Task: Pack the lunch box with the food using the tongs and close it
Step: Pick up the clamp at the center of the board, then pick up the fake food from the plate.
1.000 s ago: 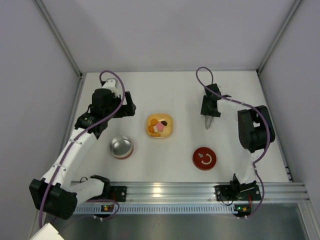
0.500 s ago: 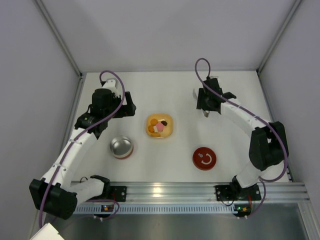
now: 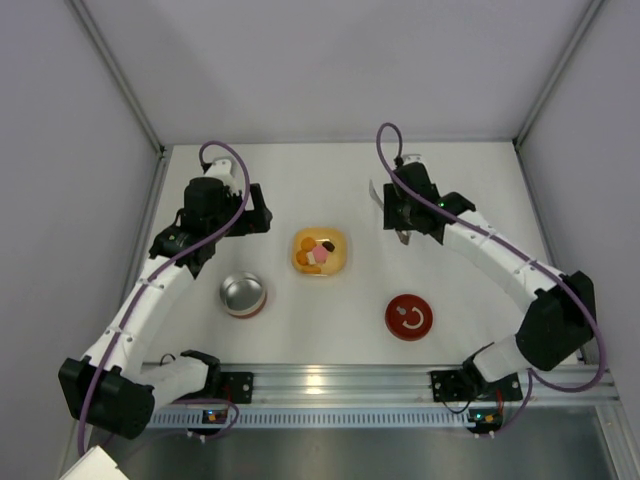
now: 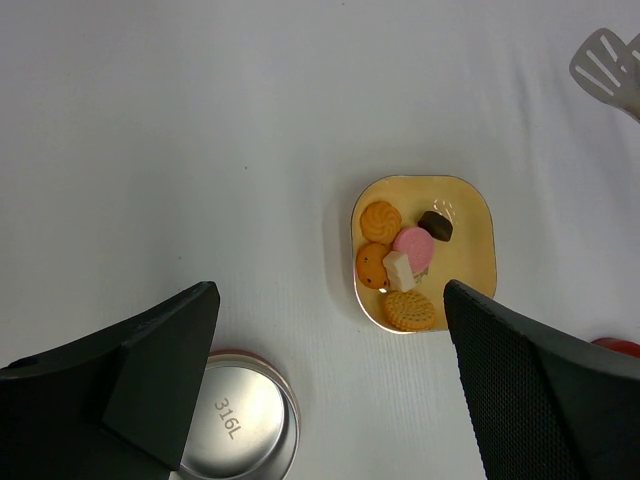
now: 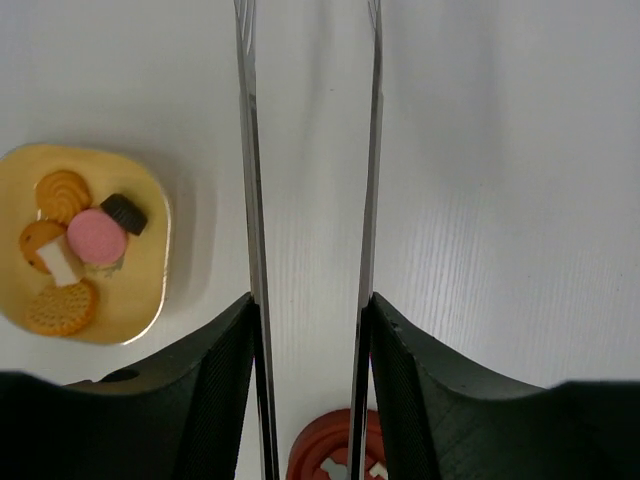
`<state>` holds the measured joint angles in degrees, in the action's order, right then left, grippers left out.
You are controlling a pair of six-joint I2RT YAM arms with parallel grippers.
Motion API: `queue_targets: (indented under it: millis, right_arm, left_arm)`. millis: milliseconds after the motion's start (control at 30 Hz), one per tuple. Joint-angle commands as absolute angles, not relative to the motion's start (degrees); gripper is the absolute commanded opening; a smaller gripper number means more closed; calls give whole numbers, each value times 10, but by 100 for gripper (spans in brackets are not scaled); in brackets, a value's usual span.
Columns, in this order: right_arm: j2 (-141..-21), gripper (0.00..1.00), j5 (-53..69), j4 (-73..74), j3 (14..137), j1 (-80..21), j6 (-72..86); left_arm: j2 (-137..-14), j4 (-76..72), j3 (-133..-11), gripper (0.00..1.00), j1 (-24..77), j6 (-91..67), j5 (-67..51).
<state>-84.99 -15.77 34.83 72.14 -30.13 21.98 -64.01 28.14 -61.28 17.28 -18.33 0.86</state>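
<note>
Two arms worked over a plain white table [image 3: 330, 180] closed in by pale grey walls [image 3: 330, 70] on three sides. Near its middle stood a yellow dish [image 3: 343, 262] carrying the food [image 3: 318, 252]: orange biscuits, a pink piece, a dark brown piece and a small white one. The lunch box [image 3: 243, 294], open with its steel floor showing, lay to the near left of the dish. A red disc [image 3: 409, 317] lay to the dish's near right. The right claw [image 5: 308, 330] was clenched on the tongs [image 5: 248, 150]. Their two slender arms ran forward from between its fingers, parted from each other, over the table just right of the dish and apart from the food. The left claw [image 4: 328, 300] hung released, fingers spread wide, beyond and left of the dish. Compared with one second before, the right arm had stretched out and carried the tongs leftward, nearer the dish. The left arm, dish, lunch box and disc had not moved.
</note>
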Motion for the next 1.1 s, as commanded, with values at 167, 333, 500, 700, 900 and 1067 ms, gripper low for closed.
queue_targets:
  millis: [167, 333, 500, 700, 900, 1067]
  right_arm:
    - [-773, 45, -175, 417, 764, -409, 214]
    - [-759, 45, -173, 434, 773, -478, 220]
    - [-772, 45, -171, 434, 764, -527, 233]
    - [-802, 43, -167, 419, 747, -584, 258]
    - [-834, 42, -171, 403, 740, -622, 280]
    - [-855, 40, -168, 389, 734, -628, 288]
  left_arm:
    - [-631, 273, -631, 99, 171, -185, 4]
    - [-631, 273, -630, 99, 171, -185, 4]
    - [-635, 273, -630, 99, 170, -186, 4]
    - [-636, 274, -629, 99, 171, -187, 5]
    - [-637, 274, -630, 99, 171, -186, 4]
    - [-638, 274, -629, 99, 171, -185, 4]
